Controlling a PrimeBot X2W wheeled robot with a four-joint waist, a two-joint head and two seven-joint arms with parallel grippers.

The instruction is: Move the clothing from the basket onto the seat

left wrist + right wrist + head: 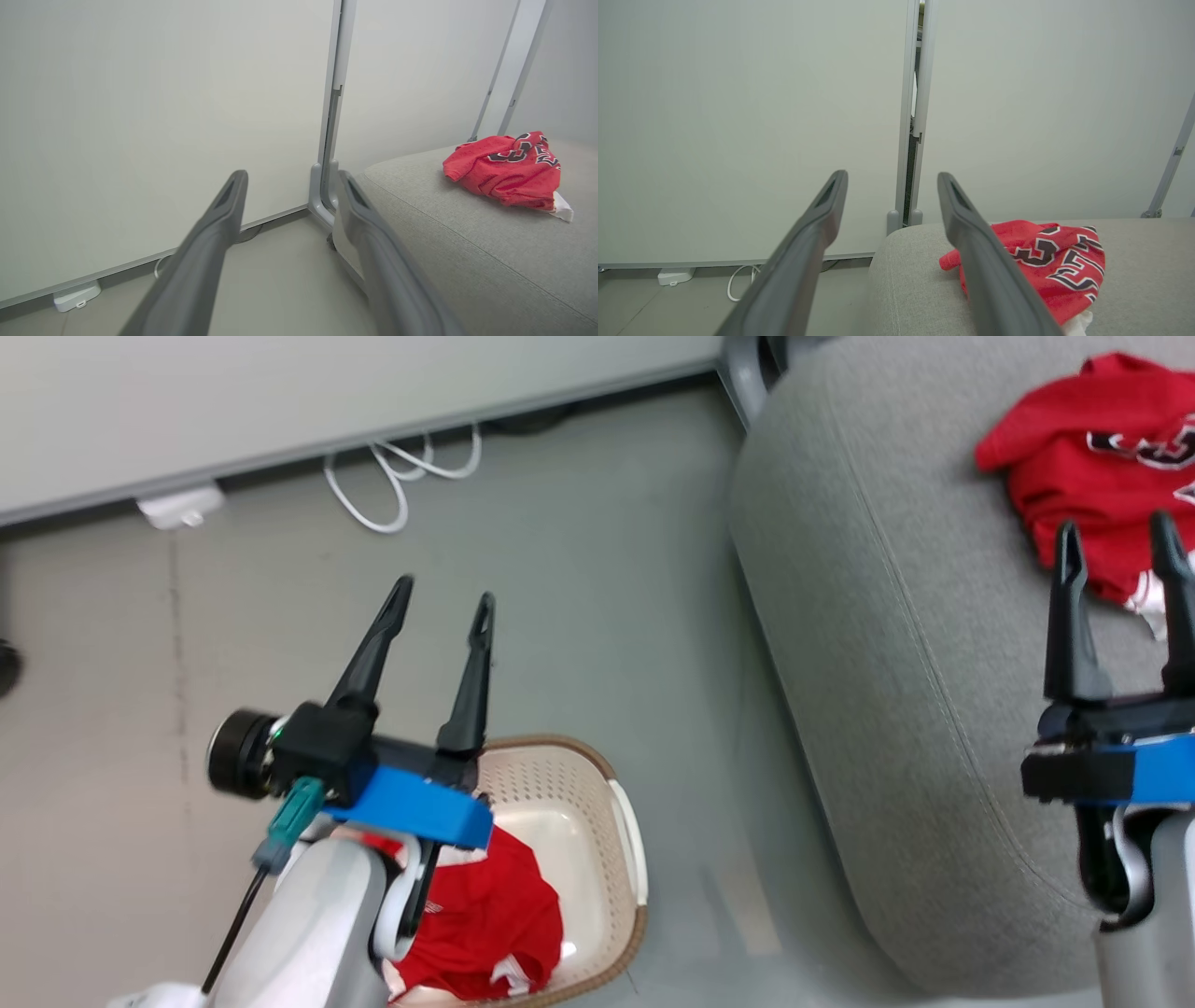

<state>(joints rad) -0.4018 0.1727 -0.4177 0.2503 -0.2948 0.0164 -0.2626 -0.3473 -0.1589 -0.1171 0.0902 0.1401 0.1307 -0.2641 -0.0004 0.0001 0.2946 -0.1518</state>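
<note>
Your left gripper [444, 590] has its two fingers spread apart with nothing between them. It hangs off the left side of the seat [887, 663], over bare floor [607, 616], and its fingertips point away from you towards the wall beyond the seat's far left corner. Your right gripper [1115, 523] is likewise spread and empty. It is raised over the seat's right part, and its fingertips reach the near edge of what lies there.

That is the lettered garment [1092, 448], red with black-and-white block characters, crumpled in a heap on the seat's cushion near its far right. A bit of white trim shows at the heap's near side. Count that piece as delivered.

The second garment [495, 915] is not. It sits bunched in the basket [597, 767], which stands on the floor to the left of the seat, just beside its near edge. Your left forearm hides part of it.

By my reading you are about halfway: one piece is on the seat and one is left to fetch. The left gripper is the closer one, but the basket lies back under its wrist rather than ahead of its fingers.
</note>
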